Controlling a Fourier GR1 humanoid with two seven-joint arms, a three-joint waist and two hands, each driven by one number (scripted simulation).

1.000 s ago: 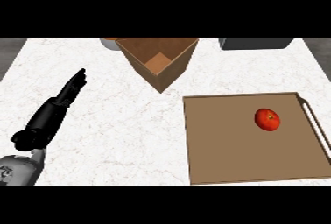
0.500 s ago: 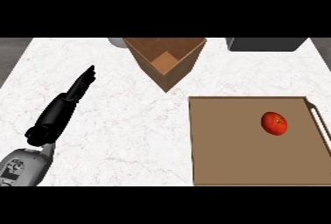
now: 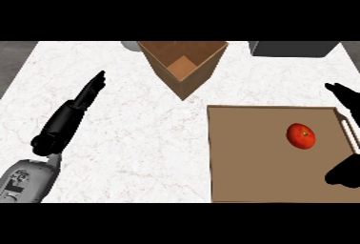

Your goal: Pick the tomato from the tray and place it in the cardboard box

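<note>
tomato [image 3: 301, 136] on tray [image 3: 253, 167], slightly longer up the view; left hand [image 3: 70, 116] and right hand [image 3: 345, 173] outstretched, empty

A white marbled table [image 3: 141, 143] is carrying a flat brown tray [image 3: 253, 162] at its near right. An open cardboard box [image 3: 184, 66] is standing at the far middle. A dark grey block [image 3: 292, 47] is sitting at the far right, and a small grey rounded thing [image 3: 131, 45] is showing just left of the box.
</note>
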